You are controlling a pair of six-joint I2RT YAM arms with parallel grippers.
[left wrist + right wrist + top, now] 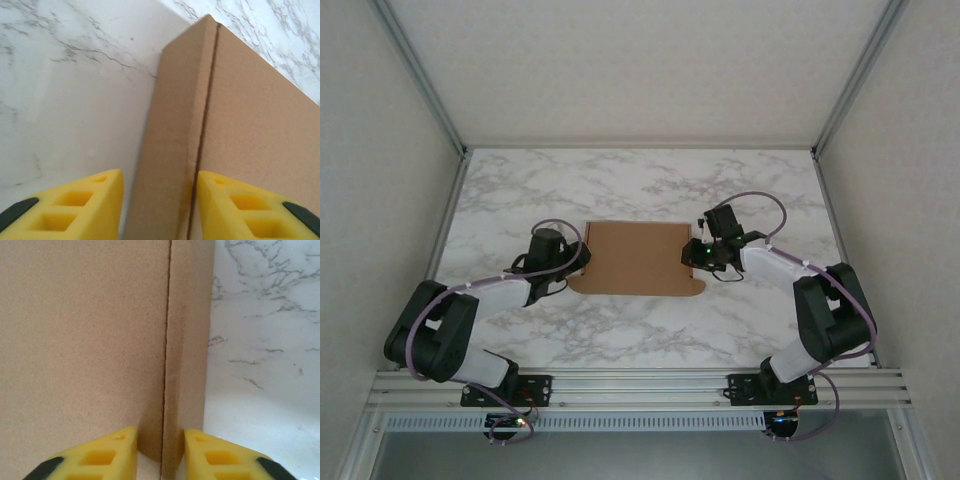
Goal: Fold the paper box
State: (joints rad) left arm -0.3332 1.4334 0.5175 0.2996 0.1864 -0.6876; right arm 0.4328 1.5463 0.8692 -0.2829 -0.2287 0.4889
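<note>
While the flat brown cardboard paper box point(635, 257) lies mid-table on the white marbled table top point(620, 190), I see my left gripper point(159, 175) straddling its left side strip, jaws partway apart. My right gripper point(160, 431) straddles the right strip, set narrower. Neither pinches the cardboard.
</note>
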